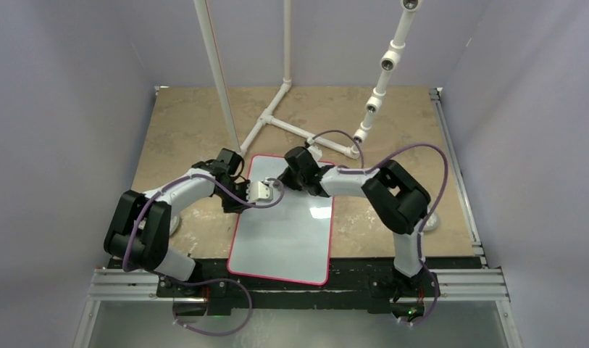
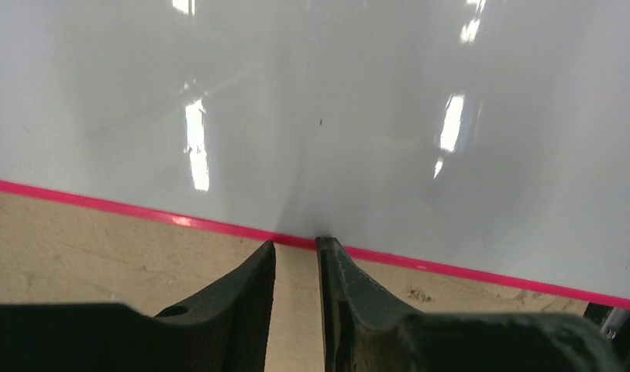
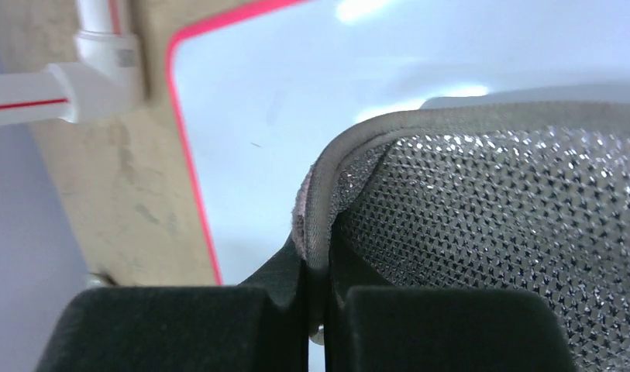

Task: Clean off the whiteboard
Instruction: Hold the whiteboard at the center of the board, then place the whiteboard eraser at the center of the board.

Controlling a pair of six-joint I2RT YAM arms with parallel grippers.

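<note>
Top view: the whiteboard [image 1: 284, 232], white with a red border, lies flat at the middle of the table [image 1: 182, 123], its long sides running from 12 to 6 o'clock and its 6 o'clock end over the dark strip at the table's near edge. The right pincer [image 3: 318, 260] is clamped on a fold of a grey mesh pad [image 3: 490, 209], which rests on the board toward its 11 o'clock corner. The left pincer [image 2: 296, 244] sits at the board's 9 o'clock edge, jaws a narrow gap apart with nothing between them, the tips at the red border. The glossy surface reflects the lights. A white pipe frame [image 1: 291, 127] stands on the table at 12 o'clock of the board.
</note>
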